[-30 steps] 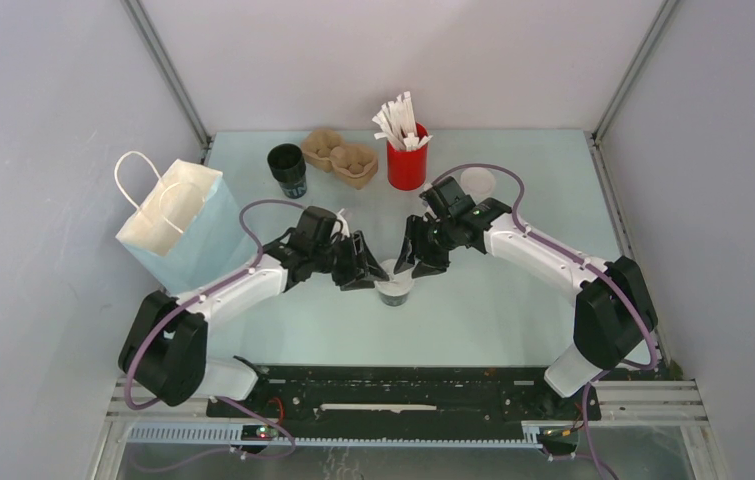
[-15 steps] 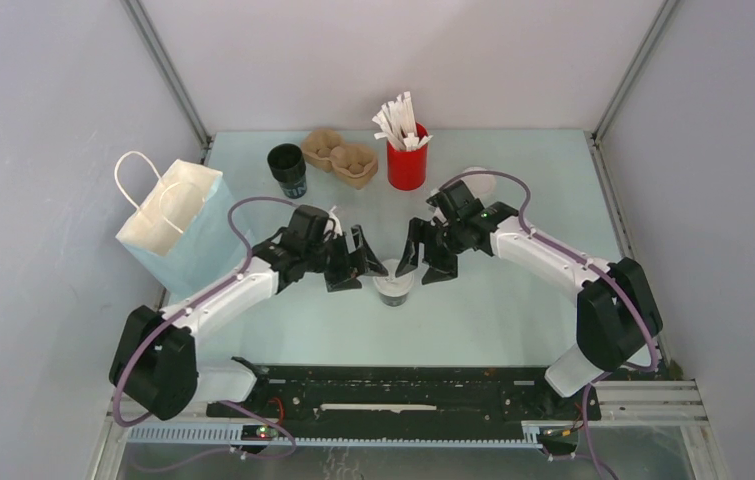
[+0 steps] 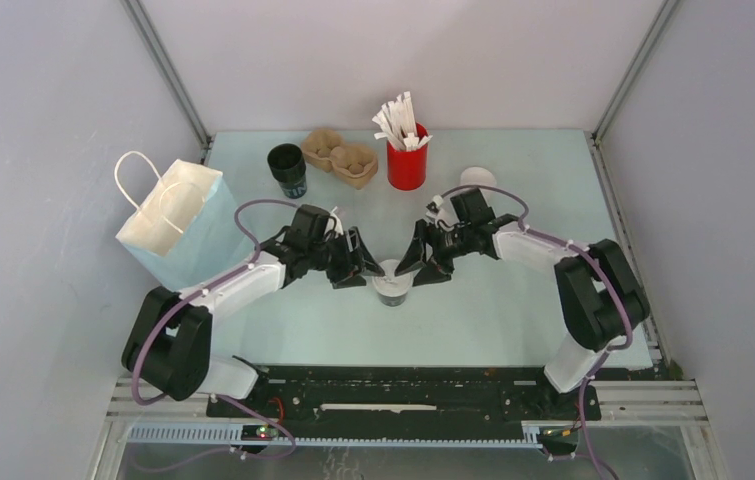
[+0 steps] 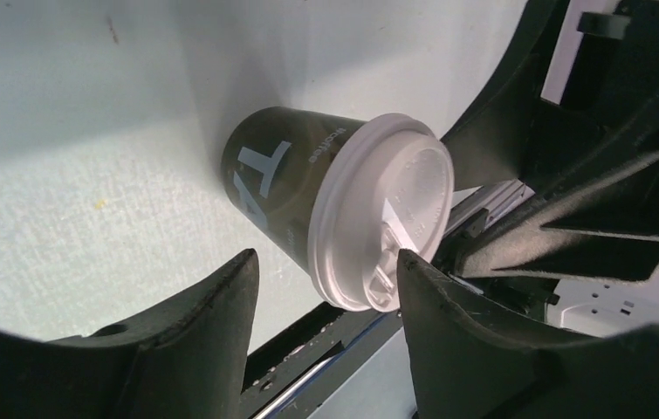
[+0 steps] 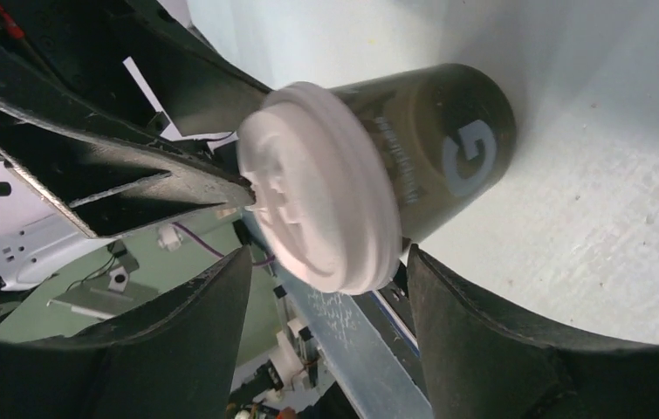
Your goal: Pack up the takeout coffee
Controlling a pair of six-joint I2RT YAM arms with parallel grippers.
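Both claws are parted and hold nothing. The left claw (image 3: 361, 268) and the right claw (image 3: 423, 268) point at each other, with the takeout coffee (image 3: 393, 285) standing between them. In each wrist view the cup sits just ahead of the spread fingertips rather than clamped between them. In the left wrist view the lid's rim comes very close to one finger, and I cannot tell whether it touches.

The pale green table (image 3: 513, 300) carries everything, and places below are given from the red holder (image 3: 406, 165) at its far side. A light blue paper bag (image 3: 178, 225) with white cord handles stands well to the holder's left and nearer the arm bases, its mouth open. A brown cardboard cup carrier (image 3: 341, 157) lies just beside the holder on its left. White sticks (image 3: 398, 122) fan out of the holder's top. The takeout coffee stands upright, well apart from the holder and almost straight toward the arm bases. It is a dark cup with pale lettering and a white lid on it. A lidless black cup (image 3: 288, 168) stands left of the holder, beyond the carrier. A loose white lid (image 3: 478, 178) lies near the holder on its right.
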